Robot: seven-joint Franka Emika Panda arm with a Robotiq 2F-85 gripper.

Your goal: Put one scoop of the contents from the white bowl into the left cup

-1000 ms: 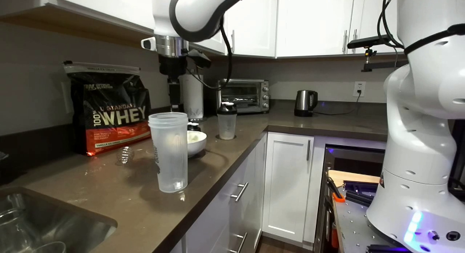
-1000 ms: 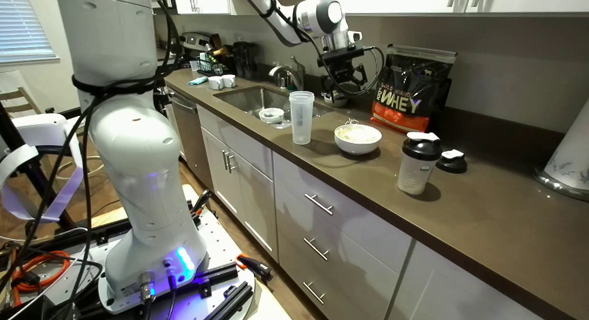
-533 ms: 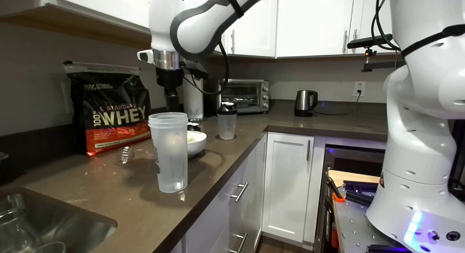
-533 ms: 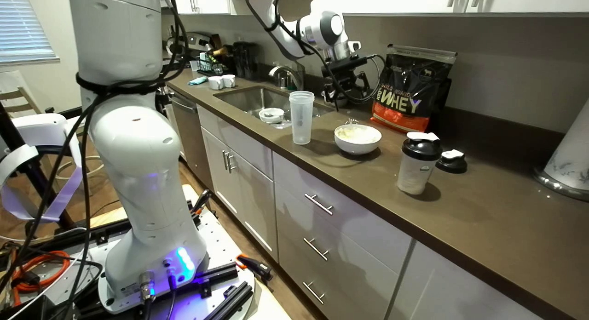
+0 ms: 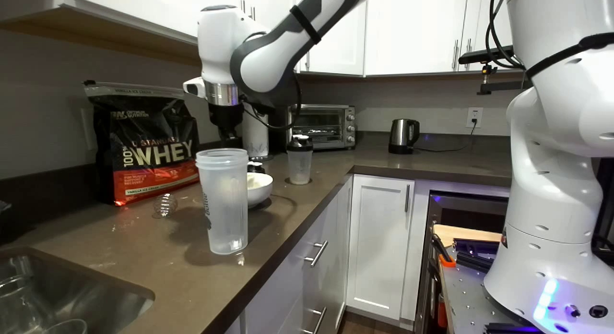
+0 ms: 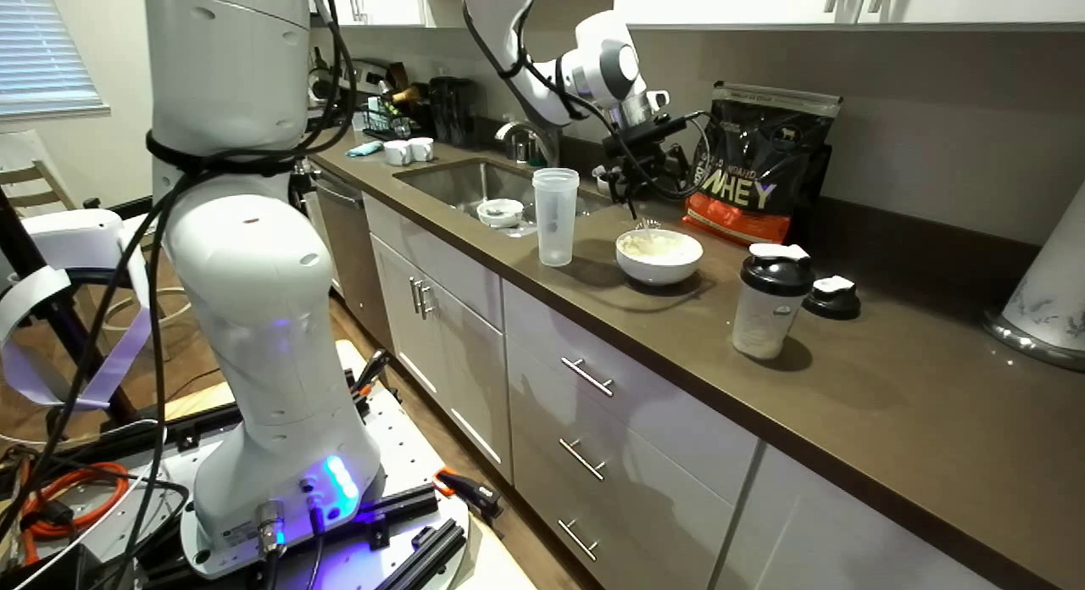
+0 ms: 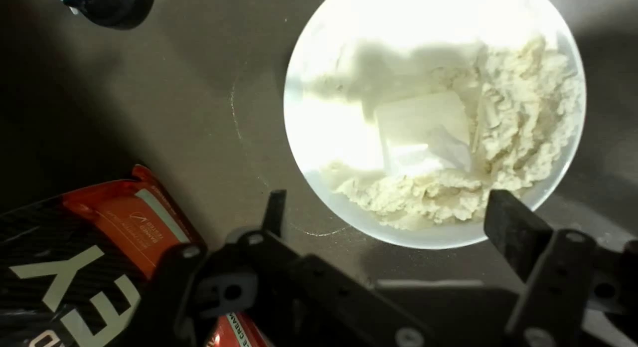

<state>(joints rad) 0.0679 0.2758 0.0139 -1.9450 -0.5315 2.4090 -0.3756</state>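
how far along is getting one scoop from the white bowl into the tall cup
Done: only the setup shows; the white bowl holds powder, and the tall cup stands upright and uncapped, no powder visible inside.
In hand: nothing is gripped; the jaws hang open near the bowl, probably meant for what looks like the scoop in the powder.
Left: grasping it, filling it and tipping it into the cup.

In an exterior view, bare countertop (image 6: 719,286) separates the white bowl (image 6: 659,272) from the frosted tumbler (image 6: 555,221) and from the black-lidded shaker (image 6: 763,323); the wrist view shows the bowl's open mouth ahead of the gripper (image 7: 389,202). Obstacles: the whey bag (image 6: 759,162) rising beside the gripper, the wire ball (image 5: 166,205) toward the wall, and upper cabinets (image 5: 144,10) overhanging the countertop's rear.
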